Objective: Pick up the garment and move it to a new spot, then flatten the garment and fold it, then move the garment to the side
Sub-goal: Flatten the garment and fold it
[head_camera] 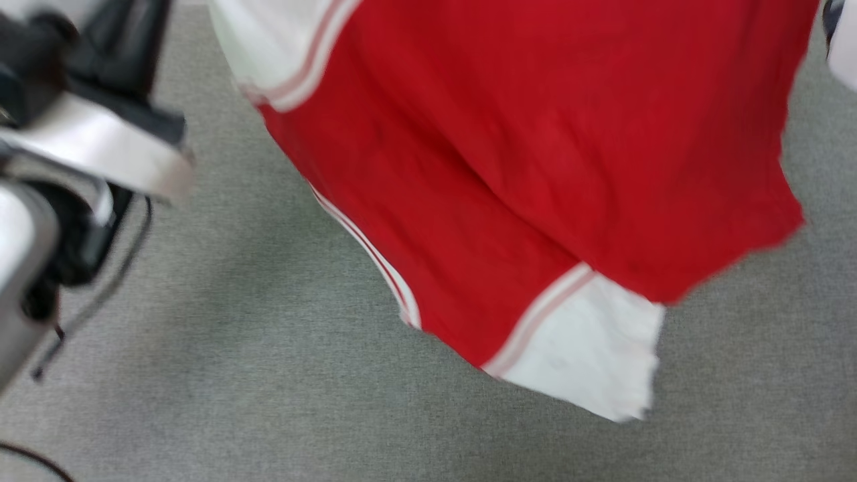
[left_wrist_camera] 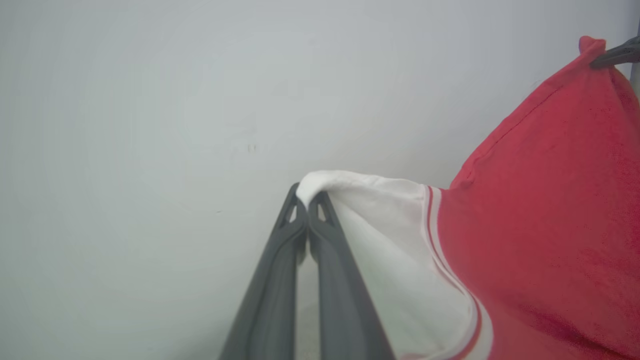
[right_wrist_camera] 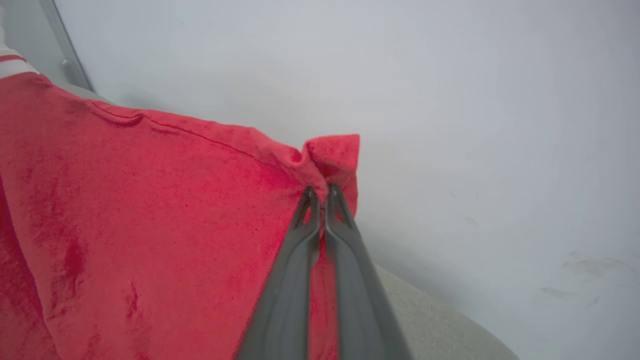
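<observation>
The garment (head_camera: 522, 167), a red shirt with white striped-trim sleeves, hangs in the air over a grey surface, one white sleeve (head_camera: 589, 348) dangling lowest. In the left wrist view my left gripper (left_wrist_camera: 306, 197) is shut on the edge of a white sleeve (left_wrist_camera: 395, 250), red cloth (left_wrist_camera: 545, 215) spreading off to its right. In the right wrist view my right gripper (right_wrist_camera: 321, 192) is shut on a bunched red corner (right_wrist_camera: 335, 155) of the garment (right_wrist_camera: 150, 215). That right gripper's dark tip (left_wrist_camera: 617, 55) also shows pinching the red corner at the upper right of the left wrist view.
Grey fabric-covered surface (head_camera: 234, 402) lies below the hanging shirt. Part of my left arm (head_camera: 73, 154), pale and black with a thin cable, fills the left side of the head view. A pale plain wall (left_wrist_camera: 150, 125) stands behind both grippers.
</observation>
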`<state>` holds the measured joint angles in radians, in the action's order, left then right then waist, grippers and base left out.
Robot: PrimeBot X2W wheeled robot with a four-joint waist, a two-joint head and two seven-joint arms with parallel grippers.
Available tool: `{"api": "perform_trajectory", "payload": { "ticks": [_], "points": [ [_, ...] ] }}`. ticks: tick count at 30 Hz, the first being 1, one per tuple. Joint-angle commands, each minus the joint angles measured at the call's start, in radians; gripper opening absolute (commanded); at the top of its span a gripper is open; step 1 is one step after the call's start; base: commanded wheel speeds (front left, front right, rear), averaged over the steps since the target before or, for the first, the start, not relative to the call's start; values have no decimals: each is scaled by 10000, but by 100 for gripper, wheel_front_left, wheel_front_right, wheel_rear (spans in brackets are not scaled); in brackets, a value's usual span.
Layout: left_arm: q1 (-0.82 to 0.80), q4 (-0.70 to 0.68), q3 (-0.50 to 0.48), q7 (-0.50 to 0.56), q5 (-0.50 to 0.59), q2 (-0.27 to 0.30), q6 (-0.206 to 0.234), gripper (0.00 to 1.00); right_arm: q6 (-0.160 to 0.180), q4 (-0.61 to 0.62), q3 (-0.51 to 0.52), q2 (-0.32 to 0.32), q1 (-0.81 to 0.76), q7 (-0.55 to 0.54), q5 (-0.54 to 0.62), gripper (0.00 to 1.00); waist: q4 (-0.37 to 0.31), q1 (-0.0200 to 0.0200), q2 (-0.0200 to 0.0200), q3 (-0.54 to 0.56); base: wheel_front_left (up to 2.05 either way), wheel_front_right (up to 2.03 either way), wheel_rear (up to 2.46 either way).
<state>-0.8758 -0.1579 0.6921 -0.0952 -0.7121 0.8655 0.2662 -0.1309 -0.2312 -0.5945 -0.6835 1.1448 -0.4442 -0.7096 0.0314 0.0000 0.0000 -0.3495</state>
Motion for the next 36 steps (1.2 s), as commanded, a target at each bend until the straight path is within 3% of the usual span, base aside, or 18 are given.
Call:
{"api": "perform_trajectory", "payload": {
  "ticks": [1,11,23,30,36],
  "points": [
    [-691,80,-161,161,61,-109,-159,0,3,-73,198,223,467,205,212,0,-178,0,0,-348,0,0,0],
    [-5292,1718,-581,1116,675,-897,-1442,0,3,-937,1602,1531,3185,874,1792,0,-362,0,0,-1727,0,0,0],
    [-10305,4901,-701,894,1485,-2307,-2743,0,3,-2402,1803,2181,6525,1488,3088,0,-361,0,0,-2920,0,0,0],
    [-11133,6269,-523,445,1636,-2723,-3167,0,3,-3327,1328,2380,7265,2042,3185,0,-316,0,0,-3122,0,0,0],
    [-10222,7188,-165,-14,1475,-2974,-3416,0,3,-4033,381,2435,6410,2629,3007,0,-300,0,0,-3105,0,0,0]
  ]
}}
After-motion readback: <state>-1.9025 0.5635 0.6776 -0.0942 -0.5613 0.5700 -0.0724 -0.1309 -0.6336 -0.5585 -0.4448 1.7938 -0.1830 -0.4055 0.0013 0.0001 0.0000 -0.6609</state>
